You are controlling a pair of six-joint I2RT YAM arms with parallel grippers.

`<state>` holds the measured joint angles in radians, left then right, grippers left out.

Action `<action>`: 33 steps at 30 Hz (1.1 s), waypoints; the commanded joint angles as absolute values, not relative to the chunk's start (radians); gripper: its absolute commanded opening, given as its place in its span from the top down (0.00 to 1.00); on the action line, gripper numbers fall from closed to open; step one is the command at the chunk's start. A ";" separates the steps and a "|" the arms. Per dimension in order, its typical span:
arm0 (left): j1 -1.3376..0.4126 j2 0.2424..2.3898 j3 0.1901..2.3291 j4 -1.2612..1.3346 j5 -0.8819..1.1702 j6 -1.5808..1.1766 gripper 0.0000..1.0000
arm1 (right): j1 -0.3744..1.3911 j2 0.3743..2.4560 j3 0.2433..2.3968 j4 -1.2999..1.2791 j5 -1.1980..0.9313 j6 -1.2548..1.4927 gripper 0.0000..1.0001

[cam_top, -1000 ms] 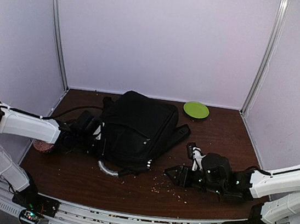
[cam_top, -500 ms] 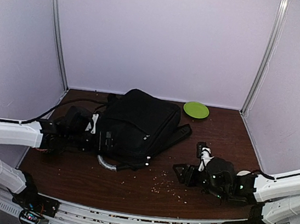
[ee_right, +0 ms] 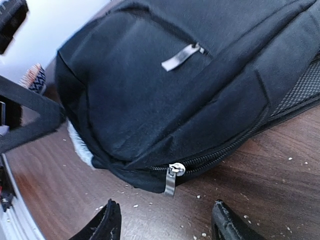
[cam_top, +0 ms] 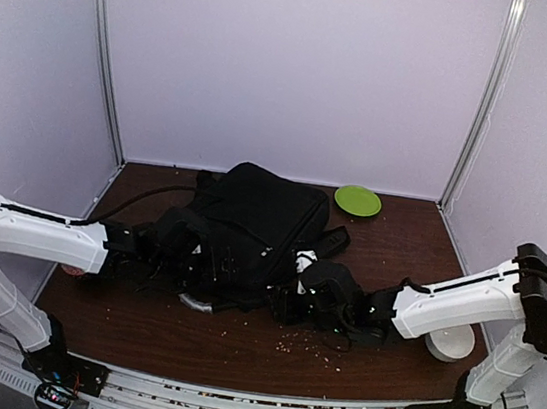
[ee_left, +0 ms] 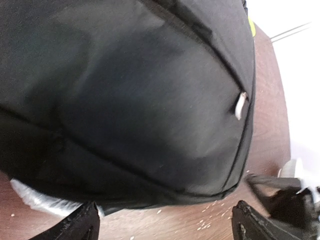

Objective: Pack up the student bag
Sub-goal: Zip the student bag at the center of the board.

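The student bag (cam_top: 254,224), a black fabric backpack, lies in the middle of the table. My left gripper (cam_top: 187,250) is at its left front side and my right gripper (cam_top: 288,297) at its right front corner. In the left wrist view the bag (ee_left: 135,95) fills the frame, with a small white tag (ee_left: 241,106). The left gripper (ee_left: 167,230) stands open just short of the bag's lower edge. In the right wrist view the right gripper (ee_right: 165,225) is open over bare wood, just before a silver zipper pull (ee_right: 171,181). A silvery inner rim (ee_right: 80,144) peeks out.
A green plate (cam_top: 358,200) sits at the back right. A white round dish (cam_top: 454,342) lies beside the right arm. Crumbs (cam_top: 308,342) are scattered on the brown table (cam_top: 137,323) in front of the bag. A black strap (cam_top: 327,242) trails off the bag's right side.
The left gripper went from shut to open, pulled back left, then returned to the bag. The right arm swung left, bringing its gripper up to the bag's front corner.
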<state>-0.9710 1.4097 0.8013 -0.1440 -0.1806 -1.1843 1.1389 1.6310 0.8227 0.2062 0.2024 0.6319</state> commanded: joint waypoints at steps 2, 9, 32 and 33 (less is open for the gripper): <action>-0.954 1.455 0.822 -0.122 -0.187 -1.231 0.06 | 1.140 1.743 0.915 0.104 0.200 0.612 0.38; -0.933 1.478 0.784 -0.071 -0.166 -1.234 0.09 | 1.137 1.824 1.010 0.012 0.313 0.633 0.41; -0.898 1.459 0.727 -0.010 -0.115 -1.247 0.15 | 1.033 1.585 0.745 0.264 0.103 0.498 0.50; -0.897 1.458 0.733 -0.006 -0.110 -1.247 0.15 | 1.034 1.599 0.755 0.283 0.063 0.484 0.52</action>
